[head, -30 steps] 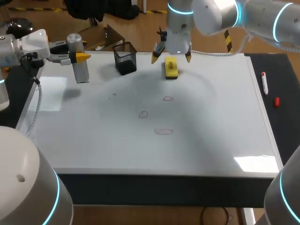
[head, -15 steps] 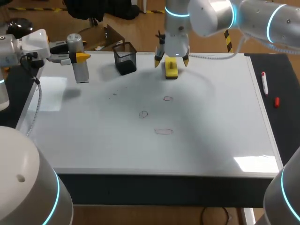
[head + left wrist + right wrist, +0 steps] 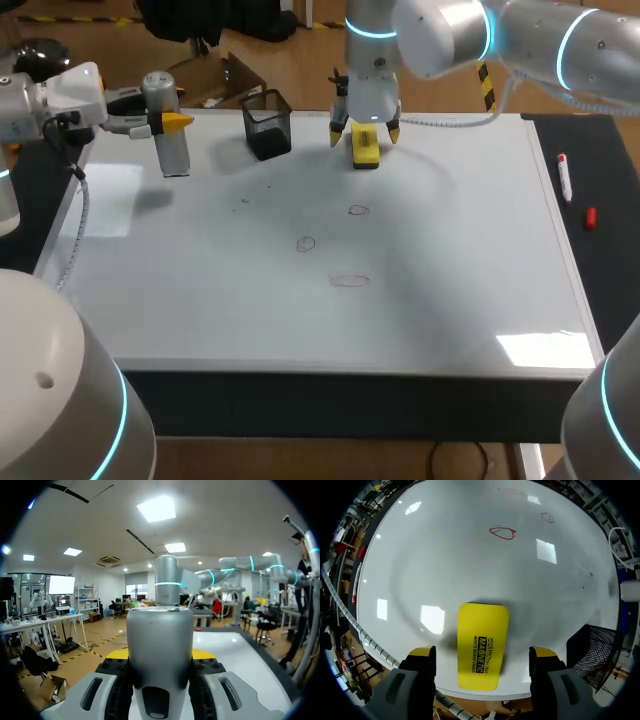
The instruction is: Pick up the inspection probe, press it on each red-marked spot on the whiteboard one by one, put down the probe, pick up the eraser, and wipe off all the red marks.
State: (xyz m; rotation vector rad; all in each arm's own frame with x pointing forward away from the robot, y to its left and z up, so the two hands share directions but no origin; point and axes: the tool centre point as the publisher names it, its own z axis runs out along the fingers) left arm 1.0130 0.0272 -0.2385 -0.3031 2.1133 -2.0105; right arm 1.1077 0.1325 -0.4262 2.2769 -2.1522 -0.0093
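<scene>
at the whiteboard's point(image 3: 450, 290) far edge the eraser point(image 3: 482, 645) lies right under the right gripper point(image 3: 482, 653), between its open fingers, untouched, long axis across their line. the left gripper point(image 3: 165, 122), well apart, clamps the upright probe point(image 3: 173, 152).

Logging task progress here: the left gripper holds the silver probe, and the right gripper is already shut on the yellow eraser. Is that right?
Not quite. The right gripper is open: in the right wrist view its fingers stand apart on either side of the yellow eraser, with whiteboard showing in the gaps. The left gripper does hold the silver probe.
</scene>
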